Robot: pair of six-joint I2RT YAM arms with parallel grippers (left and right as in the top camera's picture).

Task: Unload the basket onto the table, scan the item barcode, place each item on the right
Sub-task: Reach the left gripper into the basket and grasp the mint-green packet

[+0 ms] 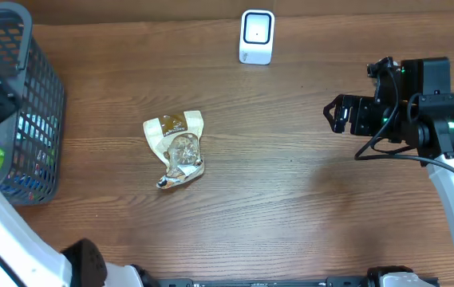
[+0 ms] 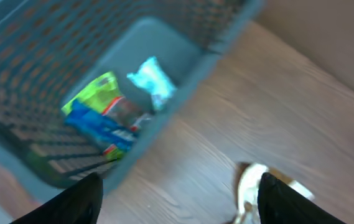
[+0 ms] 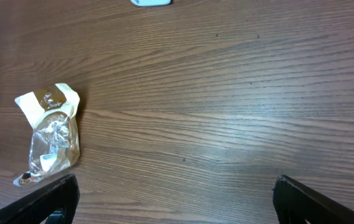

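Note:
The item is a white and brown snack bag (image 1: 175,147) with a clear window, lying flat mid-table. It also shows at the left in the right wrist view as the bag (image 3: 49,137). The white barcode scanner (image 1: 256,36) stands at the far edge. My right gripper (image 1: 334,113) hovers open well to the right of the bag, nothing between its fingers (image 3: 52,199). My left gripper (image 2: 180,180) is open and empty beside the basket, and a corner of the bag (image 2: 251,183) peeks out by its right finger. The left wrist view is blurred.
A grey mesh basket (image 1: 47,88) stands at the table's left edge. In it lie a green packet (image 2: 96,93), a blue packet (image 2: 102,130) and a pale blue packet (image 2: 153,78). Bare wood lies between the bag and the right gripper.

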